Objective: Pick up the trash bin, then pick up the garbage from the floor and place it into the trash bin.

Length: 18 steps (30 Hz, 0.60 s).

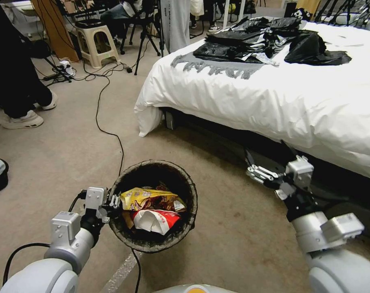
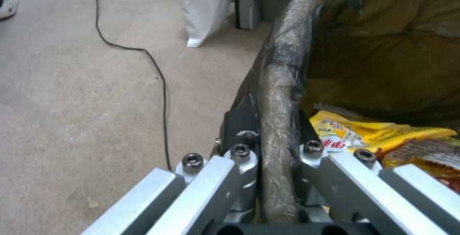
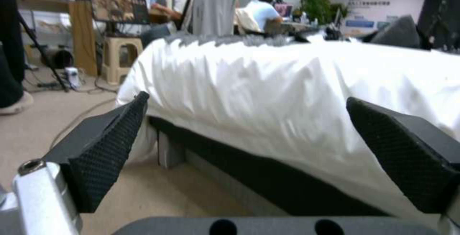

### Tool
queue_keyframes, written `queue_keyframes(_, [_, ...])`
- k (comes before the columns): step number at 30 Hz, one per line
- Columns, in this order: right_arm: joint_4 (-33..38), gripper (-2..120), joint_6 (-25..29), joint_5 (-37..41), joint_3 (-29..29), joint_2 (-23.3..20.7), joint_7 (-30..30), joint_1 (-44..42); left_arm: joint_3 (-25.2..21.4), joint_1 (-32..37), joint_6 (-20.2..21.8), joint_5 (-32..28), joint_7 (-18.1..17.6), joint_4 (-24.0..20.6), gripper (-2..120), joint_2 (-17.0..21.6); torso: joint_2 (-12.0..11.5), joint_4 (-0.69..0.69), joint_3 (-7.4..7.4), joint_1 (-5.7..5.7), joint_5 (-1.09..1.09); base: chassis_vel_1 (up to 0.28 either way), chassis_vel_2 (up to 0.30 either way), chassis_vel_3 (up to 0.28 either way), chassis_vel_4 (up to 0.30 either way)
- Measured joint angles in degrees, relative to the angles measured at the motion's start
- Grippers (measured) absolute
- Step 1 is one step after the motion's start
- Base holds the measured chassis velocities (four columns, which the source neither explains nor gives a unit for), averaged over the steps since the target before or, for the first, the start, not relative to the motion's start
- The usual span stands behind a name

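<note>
The trash bin (image 1: 152,171), round with a dark bag folded over its rim, hangs low in front of me. My left gripper (image 1: 113,201) is shut on its near-left rim; in the left wrist view the bagged rim of the trash bin (image 2: 280,84) runs between the two clamped fingers of that gripper (image 2: 277,134). Inside lies garbage: a yellow snack wrapper (image 1: 150,198) (image 2: 369,132) and a crumpled red-and-white carton (image 1: 156,219). My right gripper (image 1: 256,159) is open and empty, held over the floor beside the bed; its black pads (image 3: 107,145) stand wide apart.
A bed (image 1: 274,101) with a white duvet and black bags on top fills the right side. A black cable (image 1: 107,130) snakes across the beige floor to the bin. A stool (image 1: 96,42), tripods and a person's shoes (image 1: 24,120) stand at the far left.
</note>
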Motion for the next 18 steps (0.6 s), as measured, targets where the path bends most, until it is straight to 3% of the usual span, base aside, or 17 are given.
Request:
queue_keyframes(3, [-0.17,100,1.85,-2.04,-1.30,2.23,-0.71,-2.73,-0.11,-0.02,0.23,0.03,-0.23,0.00,1,-0.67,0.00,0.00,0.00,0.00,-0.01,0.000,0.000,0.000,0.000])
queue_keyframes(18, [-1.19,100,1.98,-1.79,-2.74,1.97,-0.14,-2.40,-0.66,-0.46,0.31,-0.09,-0.73,0.00,1,-3.07,0.00,0.01,0.00,0.00,0.00,0.011,0.015,0.011,0.016])
